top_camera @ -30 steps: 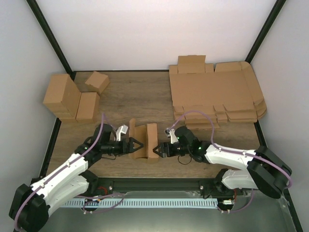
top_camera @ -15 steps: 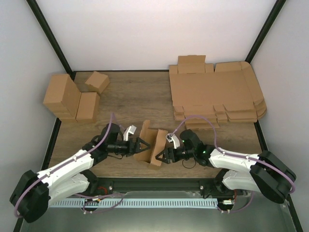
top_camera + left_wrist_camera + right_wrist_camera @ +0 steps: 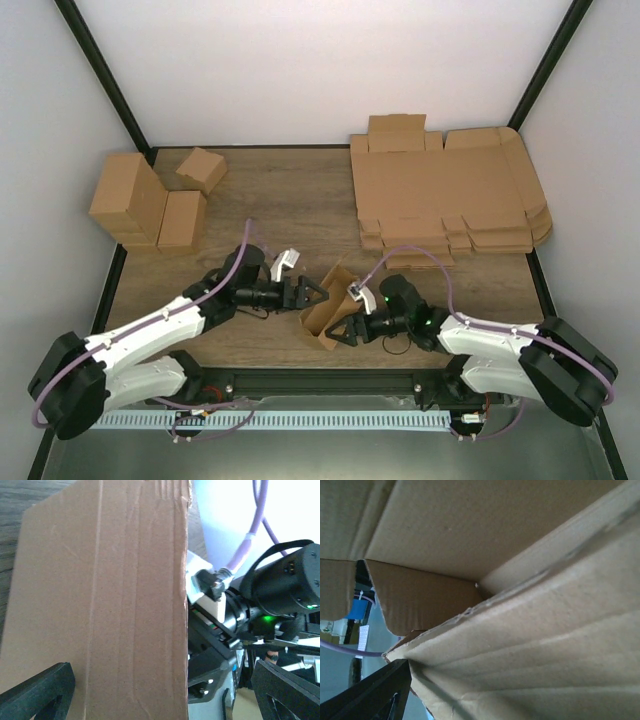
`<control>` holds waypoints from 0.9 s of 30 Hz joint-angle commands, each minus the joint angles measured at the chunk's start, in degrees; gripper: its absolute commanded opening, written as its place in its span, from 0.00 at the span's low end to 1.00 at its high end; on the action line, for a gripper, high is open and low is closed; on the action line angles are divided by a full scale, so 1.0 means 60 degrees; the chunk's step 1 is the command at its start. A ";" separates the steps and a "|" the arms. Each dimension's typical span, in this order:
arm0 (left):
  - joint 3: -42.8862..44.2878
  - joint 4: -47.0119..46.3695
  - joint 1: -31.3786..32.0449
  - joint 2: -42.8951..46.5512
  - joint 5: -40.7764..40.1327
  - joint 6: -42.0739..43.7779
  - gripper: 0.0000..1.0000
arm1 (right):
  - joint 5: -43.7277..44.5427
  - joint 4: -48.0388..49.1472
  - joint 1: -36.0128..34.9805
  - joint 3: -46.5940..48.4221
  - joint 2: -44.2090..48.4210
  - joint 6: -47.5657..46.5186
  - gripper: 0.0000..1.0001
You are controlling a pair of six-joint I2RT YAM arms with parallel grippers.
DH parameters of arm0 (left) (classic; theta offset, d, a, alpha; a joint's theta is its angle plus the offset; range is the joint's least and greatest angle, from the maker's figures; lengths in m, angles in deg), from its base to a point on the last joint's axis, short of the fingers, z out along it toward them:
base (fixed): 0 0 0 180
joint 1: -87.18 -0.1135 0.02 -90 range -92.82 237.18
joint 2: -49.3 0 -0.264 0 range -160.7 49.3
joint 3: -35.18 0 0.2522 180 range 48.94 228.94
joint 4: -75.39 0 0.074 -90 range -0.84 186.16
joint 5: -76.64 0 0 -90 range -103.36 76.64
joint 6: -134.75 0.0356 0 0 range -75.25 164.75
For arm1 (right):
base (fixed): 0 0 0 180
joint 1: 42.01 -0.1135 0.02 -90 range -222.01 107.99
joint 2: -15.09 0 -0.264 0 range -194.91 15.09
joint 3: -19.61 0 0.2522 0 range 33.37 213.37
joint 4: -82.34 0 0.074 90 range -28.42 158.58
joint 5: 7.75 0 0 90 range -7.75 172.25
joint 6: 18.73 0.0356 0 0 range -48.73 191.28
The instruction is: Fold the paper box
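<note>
Top view: paper box [image 3: 322,308] tilted, tabletop [image 3: 280,200] 6 o'clock. Left wrist alone shows box wall inside left pincer [image 3: 314,293], spread open at box's 10 o'clock. At 4 o'clock, right pincer [image 3: 343,330]; grip unreadable.

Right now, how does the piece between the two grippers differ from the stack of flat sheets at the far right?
The paper box is folded up, walls raised around an open top; the pile of flat sheets lies unfolded. The paper box is one piece, angled diagonally near the arms; the pile of flat sheets is many layers at the far right. Both are plain brown cardboard.
</note>
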 commanded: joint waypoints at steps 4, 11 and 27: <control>0.0762 -0.0324 0.0856 -0.0853 0.0089 0.0401 1.00 | 0.0018 0.1780 0.0024 -0.0923 0.0097 0.0543 0.83; 0.1220 -0.0094 0.1445 -0.1663 -0.0174 0.0761 1.00 | 0.0484 0.0435 0.0022 -0.0802 0.0183 0.0126 0.87; 0.1329 -0.0262 0.1616 -0.1971 -0.0773 0.0462 1.00 | 0.2188 -0.2114 -0.0104 -0.1791 0.4797 0.0534 0.68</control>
